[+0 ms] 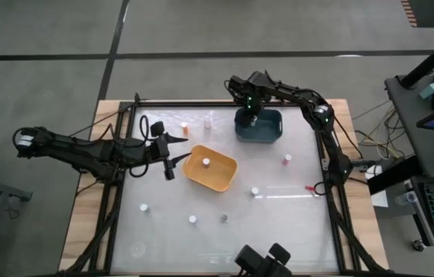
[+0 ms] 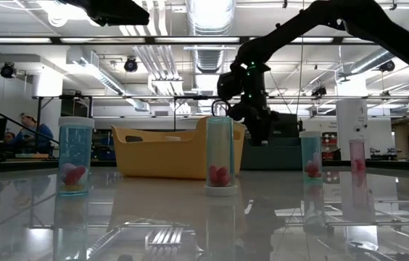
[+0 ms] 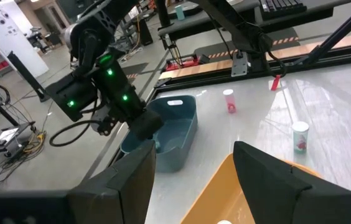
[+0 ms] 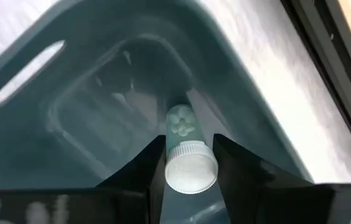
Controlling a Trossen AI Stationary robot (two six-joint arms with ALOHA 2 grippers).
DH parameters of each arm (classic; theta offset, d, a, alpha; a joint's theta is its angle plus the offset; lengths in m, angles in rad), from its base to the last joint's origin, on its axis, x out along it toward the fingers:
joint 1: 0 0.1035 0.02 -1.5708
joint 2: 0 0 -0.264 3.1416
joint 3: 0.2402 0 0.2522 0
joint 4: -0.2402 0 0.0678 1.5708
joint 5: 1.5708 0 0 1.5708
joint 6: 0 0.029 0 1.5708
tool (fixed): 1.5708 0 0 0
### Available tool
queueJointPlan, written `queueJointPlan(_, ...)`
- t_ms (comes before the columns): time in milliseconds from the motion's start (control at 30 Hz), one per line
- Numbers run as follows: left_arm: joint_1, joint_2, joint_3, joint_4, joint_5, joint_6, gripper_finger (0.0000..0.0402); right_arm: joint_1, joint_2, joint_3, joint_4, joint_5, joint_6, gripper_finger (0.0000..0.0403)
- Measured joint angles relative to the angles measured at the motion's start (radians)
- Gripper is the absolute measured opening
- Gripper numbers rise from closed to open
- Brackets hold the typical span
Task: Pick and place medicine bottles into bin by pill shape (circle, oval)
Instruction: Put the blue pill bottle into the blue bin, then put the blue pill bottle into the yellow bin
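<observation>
White-capped bottle over teal tub.

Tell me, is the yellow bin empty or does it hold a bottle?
It holds one. The high view shows a single white-capped bottle standing inside the yellow bin; nothing else shows in it.

- In your high view the right gripper covers the bottle it carries over the dark teal-blue plastic tub; the fingers are too small to read there.
- In your right wrist view the small white-capped clear bottle shows between the fingers; the pills inside are blurred, shape unreadable.
- In your left wrist view the orange-yellow plastic tub is cut off at the edge, partly behind the left gripper.
- In your high view the pills in the loose bottles on the table are too small to tell.
</observation>
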Motion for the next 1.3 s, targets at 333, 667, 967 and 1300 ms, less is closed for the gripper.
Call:
queueJointPlan(333,0.000,0.000,0.000,0.000,0.000,0.000,0.0200,0.000,-0.001,-0.012,0.029,0.000,0.000,0.0186)
queueJointPlan(667,0.000,0.000,0.000,0.000,0.000,-0.003,0.0200,0.009,-0.022,0.070,-0.042,0.008,0.035,0.0214)
queueJointPlan(967,0.000,0.000,-0.004,0.001,0.003,-0.083,0.0200,0.104,-0.160,0.028,-0.016,0.010,0.042,0.0199)
queueJointPlan(1300,0.000,0.022,-0.006,-0.001,0.011,-0.163,0.0200,0.317,-0.451,-0.267,0.311,0.032,0.064,0.0199)
